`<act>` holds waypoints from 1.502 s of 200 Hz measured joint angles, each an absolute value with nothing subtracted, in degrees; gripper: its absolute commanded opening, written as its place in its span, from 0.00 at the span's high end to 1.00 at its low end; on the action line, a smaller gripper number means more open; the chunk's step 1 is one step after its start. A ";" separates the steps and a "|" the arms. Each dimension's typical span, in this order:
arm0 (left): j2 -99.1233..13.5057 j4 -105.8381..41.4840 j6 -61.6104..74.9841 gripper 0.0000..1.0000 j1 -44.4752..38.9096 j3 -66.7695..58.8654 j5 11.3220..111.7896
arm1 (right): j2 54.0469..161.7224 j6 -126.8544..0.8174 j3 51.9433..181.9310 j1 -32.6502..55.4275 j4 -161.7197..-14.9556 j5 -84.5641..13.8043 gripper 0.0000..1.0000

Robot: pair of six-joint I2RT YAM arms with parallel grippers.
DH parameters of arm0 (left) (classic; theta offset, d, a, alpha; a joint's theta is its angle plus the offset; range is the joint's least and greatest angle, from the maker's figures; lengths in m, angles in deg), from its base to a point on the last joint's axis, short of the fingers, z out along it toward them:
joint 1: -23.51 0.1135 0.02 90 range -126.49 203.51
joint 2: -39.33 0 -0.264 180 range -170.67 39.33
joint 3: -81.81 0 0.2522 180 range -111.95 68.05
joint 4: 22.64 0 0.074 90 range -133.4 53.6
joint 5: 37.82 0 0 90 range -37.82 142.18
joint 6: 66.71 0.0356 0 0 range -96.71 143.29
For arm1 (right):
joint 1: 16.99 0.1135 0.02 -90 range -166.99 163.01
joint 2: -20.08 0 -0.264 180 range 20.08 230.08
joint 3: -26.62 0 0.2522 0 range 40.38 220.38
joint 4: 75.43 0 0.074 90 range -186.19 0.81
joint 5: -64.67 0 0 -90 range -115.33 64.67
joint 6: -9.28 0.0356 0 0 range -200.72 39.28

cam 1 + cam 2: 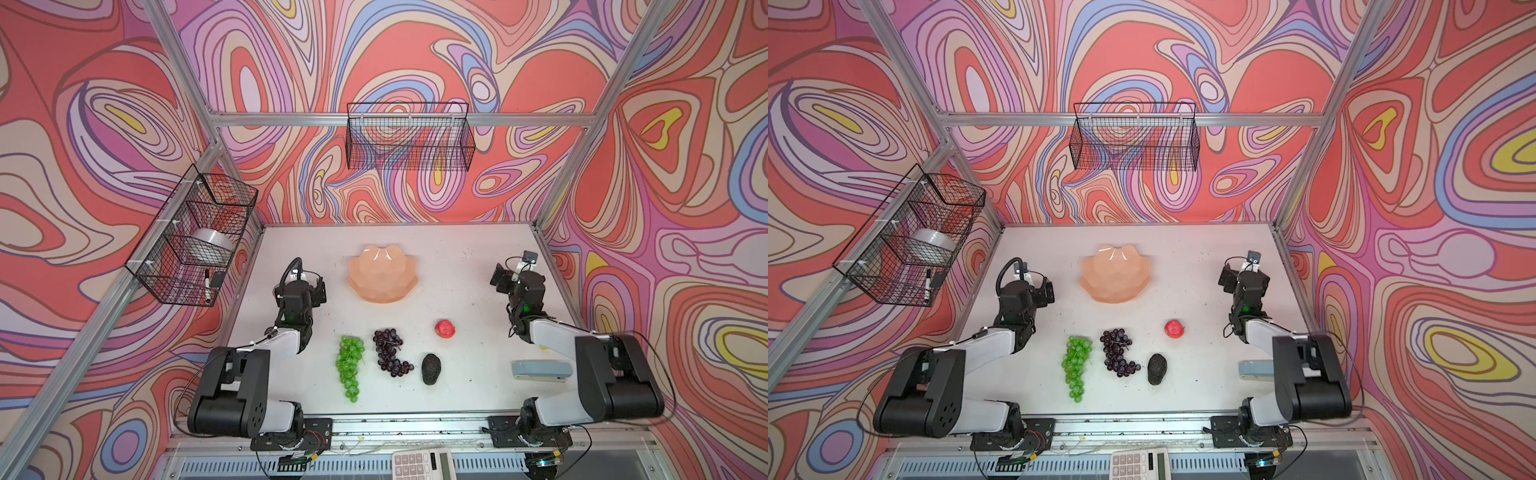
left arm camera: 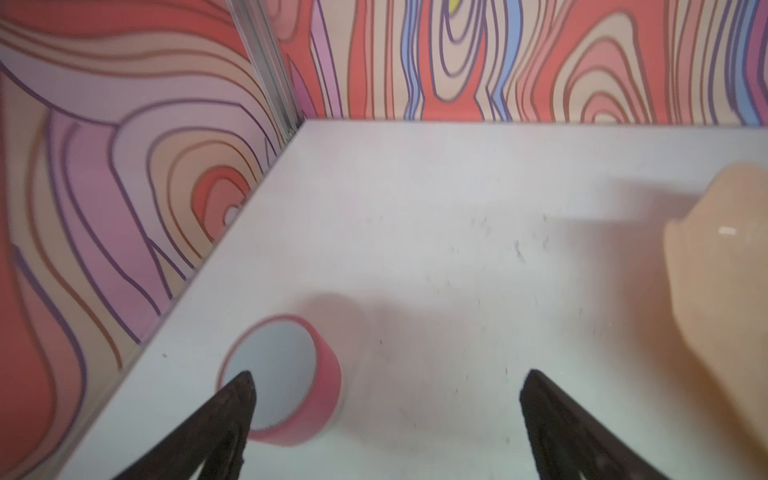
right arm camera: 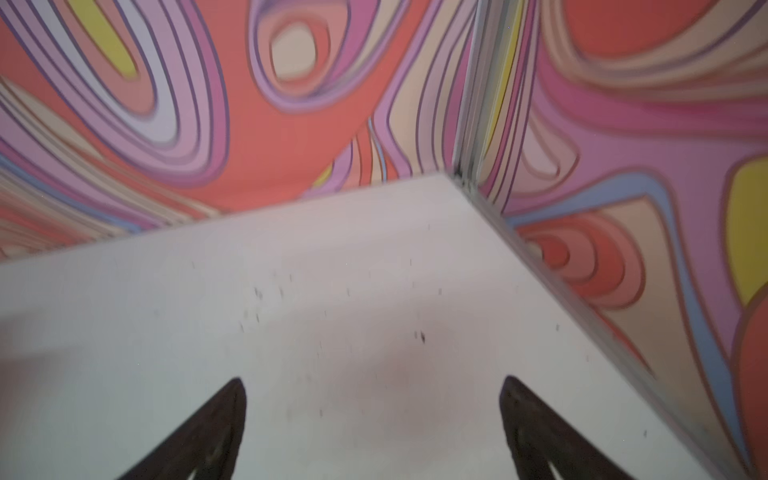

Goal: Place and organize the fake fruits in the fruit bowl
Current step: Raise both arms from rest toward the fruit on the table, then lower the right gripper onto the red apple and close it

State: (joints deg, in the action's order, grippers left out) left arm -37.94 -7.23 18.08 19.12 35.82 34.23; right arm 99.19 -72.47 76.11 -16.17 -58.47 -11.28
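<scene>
The peach-orange fruit bowl (image 1: 382, 276) (image 1: 1115, 276) stands empty at mid-table. In front of it lie the fake fruits in both top views: green grape bunch (image 1: 350, 365) (image 1: 1076, 365), dark purple grape bunch (image 1: 388, 351) (image 1: 1117, 351), black-green avocado (image 1: 431, 368) (image 1: 1157, 368) and red apple (image 1: 445, 328) (image 1: 1174, 328). My left gripper (image 2: 384, 378) is open and empty over bare table left of the bowl (image 2: 723, 291). My right gripper (image 3: 374, 382) is open and empty too, near the table's back right corner, away from all fruit.
A pink tape roll (image 2: 328, 382) sits on the table just beyond the left gripper's fingertip. A grey-blue stapler-like item (image 1: 540, 371) lies under the right arm. Black wire baskets hang on the back wall (image 1: 409, 137) and left wall (image 1: 193, 237). A calculator (image 1: 422, 463) sits at the front.
</scene>
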 measured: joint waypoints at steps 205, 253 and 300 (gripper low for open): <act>-3.01 -50.59 7.65 0.00 19.06 19.08 45.18 | 99.11 -55.51 90.25 14.62 -115.80 -20.20 0.08; -4.28 -52.47 8.75 0.00 19.06 19.08 46.40 | 106.87 -52.42 90.32 16.72 -116.04 -20.20 0.13; -4.30 -53.30 8.75 0.00 19.10 19.08 47.65 | 110.91 -49.12 91.23 19.58 -116.85 -19.39 0.23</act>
